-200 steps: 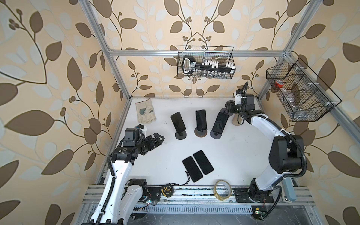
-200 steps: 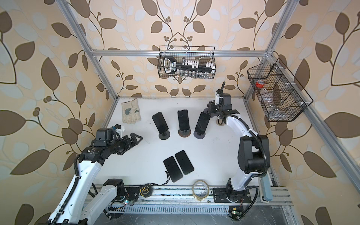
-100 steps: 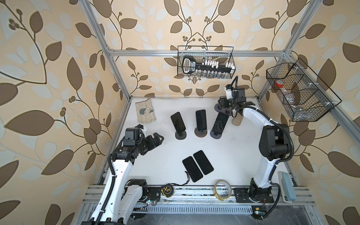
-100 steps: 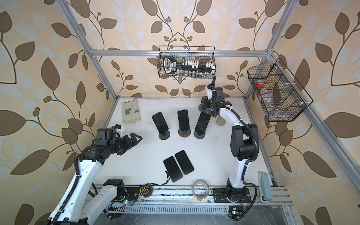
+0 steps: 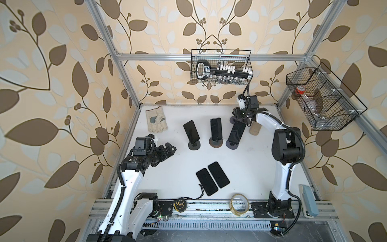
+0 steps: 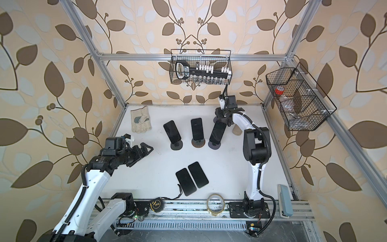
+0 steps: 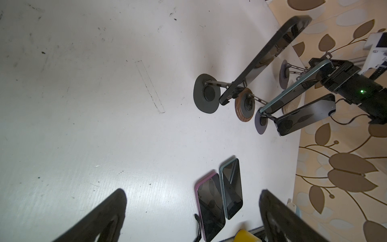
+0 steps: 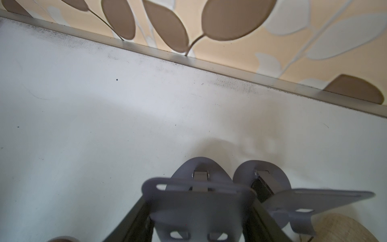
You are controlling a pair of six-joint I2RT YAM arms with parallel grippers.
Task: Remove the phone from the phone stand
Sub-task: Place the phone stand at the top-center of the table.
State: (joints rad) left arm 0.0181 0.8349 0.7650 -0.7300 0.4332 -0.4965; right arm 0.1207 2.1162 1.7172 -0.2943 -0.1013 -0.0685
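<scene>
Five phones point(image 5: 216, 131), stands point(image 5: 216, 143) — five

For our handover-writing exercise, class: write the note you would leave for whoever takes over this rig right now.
Left hand: open, empty, off to the left, touching nothing.
Right hand: closed on the plate of an empty stand behind the phone row; second empty stand beside it.
Done: pink-edged phone and teal-edged phone lie flat, side by side, near the front.
Left to do: left phone, middle phone and right phone are propped in a row; the right one is nearest the right hand.
</scene>
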